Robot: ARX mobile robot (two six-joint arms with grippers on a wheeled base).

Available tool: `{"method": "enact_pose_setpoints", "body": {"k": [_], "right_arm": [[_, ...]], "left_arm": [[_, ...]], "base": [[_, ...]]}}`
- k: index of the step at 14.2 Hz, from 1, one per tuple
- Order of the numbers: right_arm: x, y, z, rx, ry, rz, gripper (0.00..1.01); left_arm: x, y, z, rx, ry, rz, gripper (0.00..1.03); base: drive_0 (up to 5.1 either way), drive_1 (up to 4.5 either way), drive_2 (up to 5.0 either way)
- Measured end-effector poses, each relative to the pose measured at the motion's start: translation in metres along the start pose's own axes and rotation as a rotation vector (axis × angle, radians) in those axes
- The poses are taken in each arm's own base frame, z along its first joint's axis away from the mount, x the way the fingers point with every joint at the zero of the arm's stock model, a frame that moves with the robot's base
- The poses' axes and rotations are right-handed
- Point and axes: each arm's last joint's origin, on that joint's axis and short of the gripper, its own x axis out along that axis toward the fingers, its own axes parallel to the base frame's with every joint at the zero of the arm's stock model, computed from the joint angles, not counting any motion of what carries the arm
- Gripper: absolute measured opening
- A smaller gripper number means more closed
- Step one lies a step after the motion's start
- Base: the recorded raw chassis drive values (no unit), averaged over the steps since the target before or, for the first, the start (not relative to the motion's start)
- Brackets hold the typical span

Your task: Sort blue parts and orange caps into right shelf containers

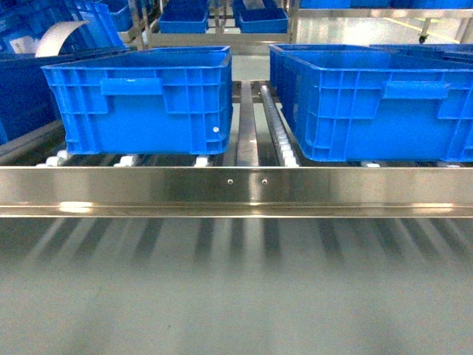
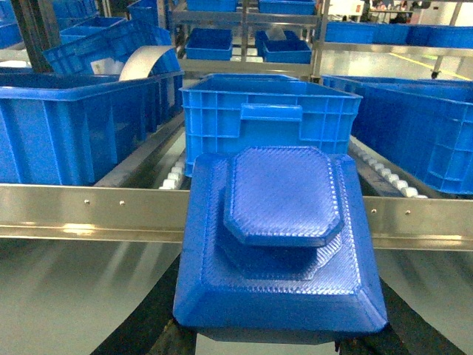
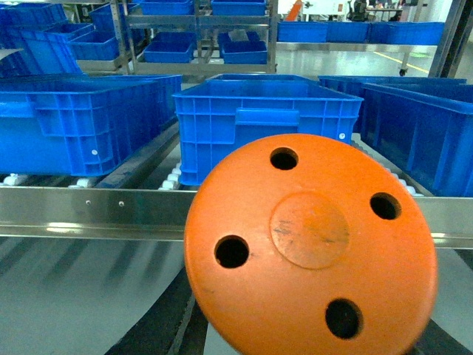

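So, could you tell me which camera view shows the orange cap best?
The right wrist view: the orange cap fills the foreground, its four holes and centre disc plain. The head and left wrist views show none of it.

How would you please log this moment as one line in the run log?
left hand: holding blue part | right hand: holding orange cap | bins on roller shelf ahead | nothing dropped in yet

No readable text, labels, brands, numbers or signs anywhere.

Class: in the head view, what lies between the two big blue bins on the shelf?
Between the left bin and the right bin, the head view shows a metal divider rail and a roller track.
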Motion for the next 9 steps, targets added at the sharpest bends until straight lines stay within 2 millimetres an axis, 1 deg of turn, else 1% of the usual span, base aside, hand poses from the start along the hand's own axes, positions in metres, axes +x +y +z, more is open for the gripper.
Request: {"method": "enact_pose_setpoints", "body": {"k": [2,9], "right_arm": [[0.0,0.0,0.0,0.0,0.0,0.0,0.43],[0.0,0.0,0.0002,0.0,-0.002,0.0,0.43]], "left_arm": [[0.0,0.0,0.0,0.0,0.0,0.0,0.4],[0.0,0.0,0.0,0.0,0.0,0.0,0.4]], "base": [[0.0,0.0,0.0],[0.0,4.23,-4.2]]}}
